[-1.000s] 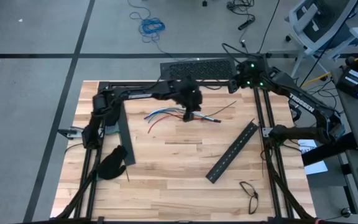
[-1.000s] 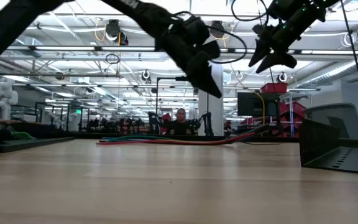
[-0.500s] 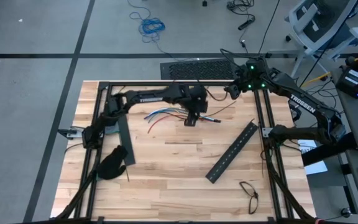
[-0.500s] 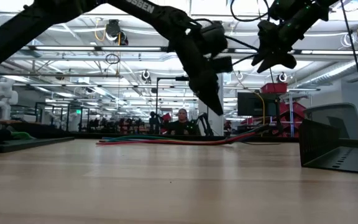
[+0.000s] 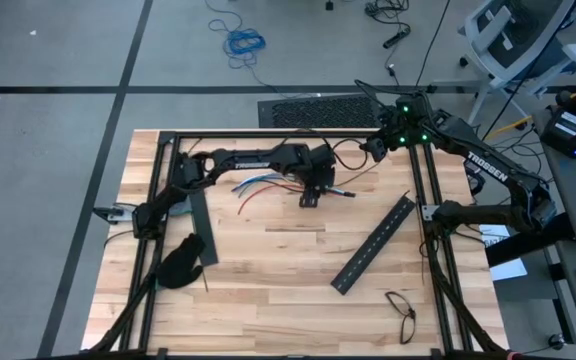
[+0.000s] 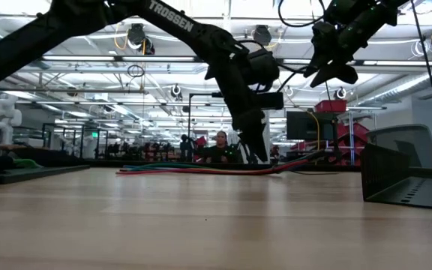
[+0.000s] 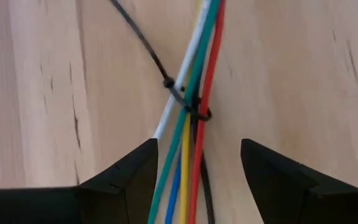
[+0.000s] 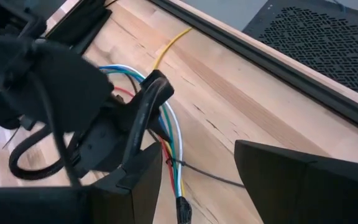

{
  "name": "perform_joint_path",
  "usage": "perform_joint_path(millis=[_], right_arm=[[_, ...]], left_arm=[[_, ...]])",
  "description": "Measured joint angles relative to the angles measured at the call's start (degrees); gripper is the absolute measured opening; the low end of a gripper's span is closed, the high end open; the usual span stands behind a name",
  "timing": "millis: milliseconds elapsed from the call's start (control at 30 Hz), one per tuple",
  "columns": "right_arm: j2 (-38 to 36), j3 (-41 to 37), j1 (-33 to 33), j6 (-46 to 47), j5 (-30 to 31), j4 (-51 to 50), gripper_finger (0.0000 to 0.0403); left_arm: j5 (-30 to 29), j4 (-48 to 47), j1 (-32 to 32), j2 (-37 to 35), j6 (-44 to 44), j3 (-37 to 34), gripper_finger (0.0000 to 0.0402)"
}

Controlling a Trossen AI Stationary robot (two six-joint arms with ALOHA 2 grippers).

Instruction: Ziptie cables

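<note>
Here the cables (image 5: pixel 268 186) lay flat on the wooden table (image 5: pixel 268 290), toward its far side and a little left of the middle. In the left wrist view they were red, yellow, blue, green and white wires (image 7: pixel 188 143) lying side by side. A thin dark ziptie (image 7: pixel 182 99) was looped around them at one spot, and its long tail ran off across the wood. The loop looked snug, though it is hard to be sure.

The left gripper (image 5: pixel 310 193) hung right over the tied spot. Its two fingers (image 7: pixel 129 171) stood apart, one on each side of the wires, and held nothing. The right gripper (image 5: pixel 376 144) waited up in the air near the far right corner of the table. Its fingers (image 8: pixel 135 180) were apart too, and empty.

The step in hand seemed to be the tying of the bundle, with one tie on. Next, the left gripper would likely need to come down and close on the wires, or on the tail of the tie, to pull it tight. It should pinch only the thin strip and not push the wires apart. A black slotted bar (image 5: pixel 373 244) lay well apart on the right.
</note>
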Motion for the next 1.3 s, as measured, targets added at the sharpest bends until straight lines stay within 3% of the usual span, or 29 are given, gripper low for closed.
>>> perform_joint_path(millis=[67, 300, 533, 833, 967, 1167, 1300], right_arm=[[0.0, 0.0, 0.0, 0.2, 0.0, 0.0, 0.0196], [0.0, 0.0, 0.0, 1.5, 0.0, 0.0, 0.0196], [-0.8, 0.0, 0.1, 3.2, -0.5, -0.7, 0.0196], [-3.4, 0.0, 0.1, 4.5, -1.4, -0.9, 0.0196], [-4.4, 0.0, 0.1, 4.7, -1.3, -0.4, 0.0196], [-5.7, 0.0, 0.1, 4.7, -1.2, -0.5, 0.0196], [-6.6, 0.0, 0.1, 4.7, -1.2, -0.4, 0.0196]], left_arm=[[3.0, 0.3, 0.7, 0.0, -2.2, 0.0, 0.0227], [5.3, 0.8, 1.5, 0.9, -4.0, 0.0, 0.0227], [3.9, 1.4, 1.5, 4.5, -8.5, 0.2, 0.0227], [2.7, -0.1, 0.5, 5.5, -8.2, 0.5, 0.0222], [-0.7, -1.1, -0.3, 5.3, -8.7, 0.3, 0.0174], [-2.8, -2.8, -1.3, 4.6, -7.0, 0.3, 0.0024], [-4.1, -5.8, -1.3, 4.6, -8.4, 0.3, 0.0016]])
